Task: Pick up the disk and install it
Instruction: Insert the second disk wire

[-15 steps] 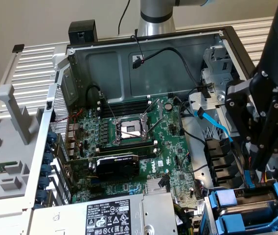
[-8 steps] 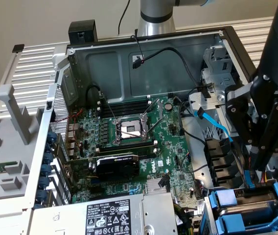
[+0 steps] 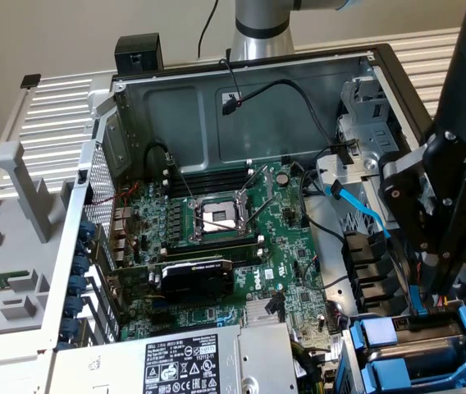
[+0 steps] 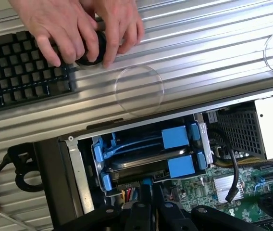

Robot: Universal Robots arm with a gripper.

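The open computer case (image 3: 241, 98) is a grey sheet-metal box with a green circuit board (image 3: 241, 246) across its floor. In its drive bay (image 4: 81, 178), at the corner in the exterior view's lower right, sits the disk (image 4: 141, 166) in its bright blue plastic carrier, level in the slot. It looks stiff, dense for its size and sensitive to knocks; the smooth metal faces would likely slip, so the ribbed blue carrier edges seem the safer hold. The gripper (image 4: 148, 202) hangs just beside the carrier's edge, its black jaws drawn together with nothing visibly between them. A person's hands hold a round black object beside a black keyboard (image 4: 21, 72).
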